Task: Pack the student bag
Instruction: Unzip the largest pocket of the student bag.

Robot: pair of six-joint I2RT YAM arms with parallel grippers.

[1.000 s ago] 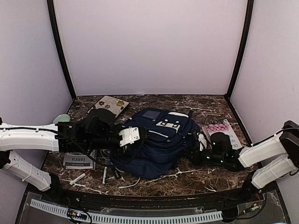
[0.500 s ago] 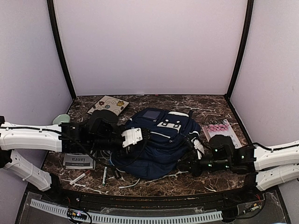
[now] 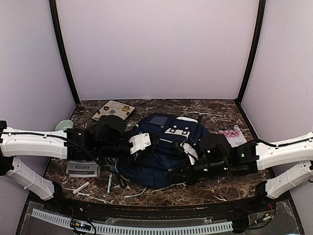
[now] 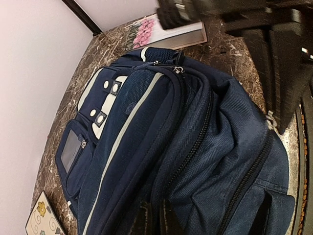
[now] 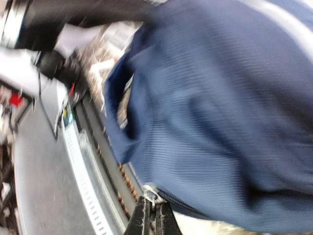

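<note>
— Placement of student bag (image 3: 164, 147)?
— Dead centre of the overhead frame, flat on the marbled table (image 3: 205, 110). Navy with white trim, white patch turned toward the back wall.
— Left gripper (image 3: 156, 140)?
— Stretched in from the left of the frame onto the bag's left side. Pressed narrow, pinching navy fabric. In the wrist view, fingers (image 4: 143, 221) at the bottom edge, clamped beside a zipper line.
— Right gripper (image 3: 175, 171)?
— Stretched in from the right, low against the bag's near edge. Closed tight as well, nipping a metal zipper pull on the bag. Blurred wrist view, but plain enough.
— Anything else around?
— Flowered card (image 3: 113, 109) at upper left of the tabletop, apart from the bag. Pink-flowered book (image 3: 231, 132) to the right, partly hidden behind the right arm. Booklet (image 3: 83, 168) at lower left below the left arm, pens (image 3: 109, 184) just beside it. Pale green object (image 3: 63, 125) at far left, half hidden.
</note>
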